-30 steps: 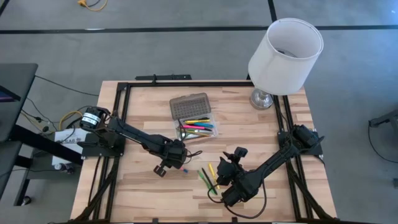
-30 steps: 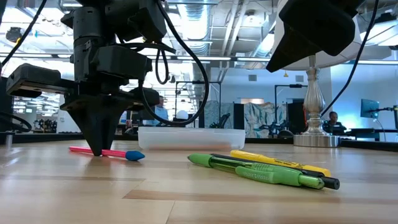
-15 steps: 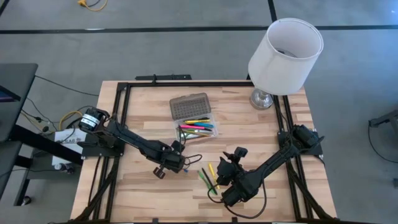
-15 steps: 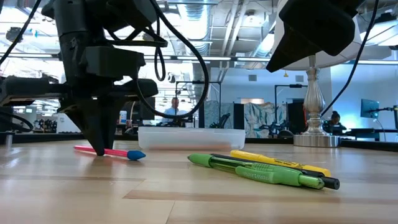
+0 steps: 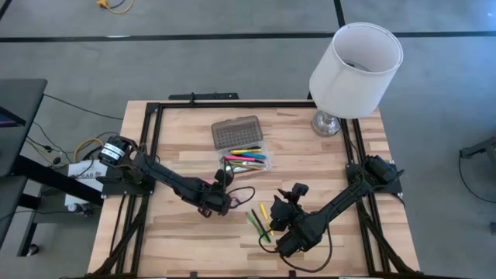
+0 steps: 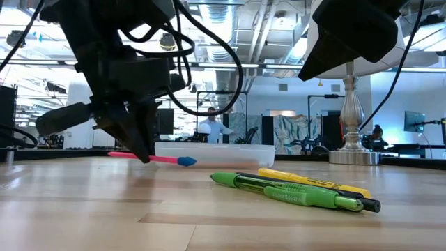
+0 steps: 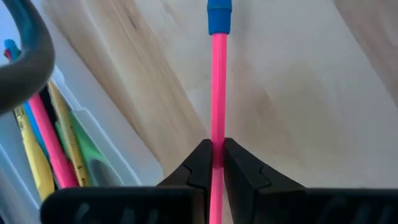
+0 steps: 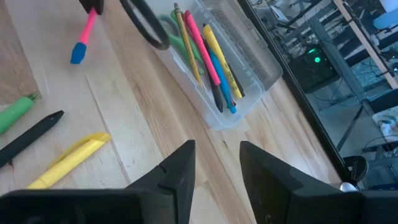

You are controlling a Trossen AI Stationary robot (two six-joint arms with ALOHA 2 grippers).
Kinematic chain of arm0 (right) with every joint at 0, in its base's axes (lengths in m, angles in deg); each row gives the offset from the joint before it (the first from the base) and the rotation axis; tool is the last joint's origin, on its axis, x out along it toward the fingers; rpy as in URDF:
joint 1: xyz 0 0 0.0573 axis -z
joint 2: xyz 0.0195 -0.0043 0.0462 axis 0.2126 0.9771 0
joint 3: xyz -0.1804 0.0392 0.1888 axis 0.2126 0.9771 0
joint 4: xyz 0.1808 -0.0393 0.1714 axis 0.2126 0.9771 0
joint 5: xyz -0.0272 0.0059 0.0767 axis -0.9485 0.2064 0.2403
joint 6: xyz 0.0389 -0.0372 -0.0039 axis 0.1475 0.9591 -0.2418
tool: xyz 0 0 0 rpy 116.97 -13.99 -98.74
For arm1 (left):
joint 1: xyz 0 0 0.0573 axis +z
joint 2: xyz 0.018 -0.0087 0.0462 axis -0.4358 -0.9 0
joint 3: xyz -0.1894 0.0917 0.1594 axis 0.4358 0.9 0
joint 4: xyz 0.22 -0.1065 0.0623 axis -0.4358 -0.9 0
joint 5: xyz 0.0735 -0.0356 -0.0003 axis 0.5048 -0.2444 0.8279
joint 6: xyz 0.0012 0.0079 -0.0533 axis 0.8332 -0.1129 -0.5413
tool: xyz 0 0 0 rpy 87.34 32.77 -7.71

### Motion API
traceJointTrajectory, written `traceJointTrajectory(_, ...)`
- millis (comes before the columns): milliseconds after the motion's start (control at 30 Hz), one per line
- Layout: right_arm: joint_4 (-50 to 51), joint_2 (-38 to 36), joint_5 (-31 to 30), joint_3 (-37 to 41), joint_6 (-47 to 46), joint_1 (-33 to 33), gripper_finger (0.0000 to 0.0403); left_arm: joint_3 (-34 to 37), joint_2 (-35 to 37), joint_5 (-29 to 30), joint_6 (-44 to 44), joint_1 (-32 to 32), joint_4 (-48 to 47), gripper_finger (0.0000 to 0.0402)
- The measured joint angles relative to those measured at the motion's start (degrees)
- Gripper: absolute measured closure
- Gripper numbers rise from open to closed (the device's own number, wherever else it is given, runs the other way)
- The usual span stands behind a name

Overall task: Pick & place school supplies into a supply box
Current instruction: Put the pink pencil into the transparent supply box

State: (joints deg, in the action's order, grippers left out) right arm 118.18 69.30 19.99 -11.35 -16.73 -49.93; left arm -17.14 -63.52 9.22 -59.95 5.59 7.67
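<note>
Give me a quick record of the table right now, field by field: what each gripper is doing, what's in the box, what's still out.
left gripper: shut on pink pen, lifted off the table
right gripper: open, empty, waiting near the loose pens
supply box: lid open, several pens inside
still out: yellow pen, green pen, black pen
background: white lamp

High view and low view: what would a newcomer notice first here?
The left hand, near the table's middle, is shut on a pink pencil with a blue tip, lifted off the wood. Behind it lies the clear supply box, already holding several pens. A big white lamp stands at the far right corner.
</note>
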Motion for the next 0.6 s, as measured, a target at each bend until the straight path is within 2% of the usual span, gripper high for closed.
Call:
traceJointTrajectory(433,0.00,-0.01,-0.02,0.00,0.02,0.04,0.0282,-0.11,0.20,-1.23,0.00,-0.11,1.02,0.0383)
traceJointTrajectory(600,0.00,-0.01,-0.02,0.00,0.06,0.51,0.0282,-0.13,2.59,-1.20,0.00,-0.12,1.04,0.0383)
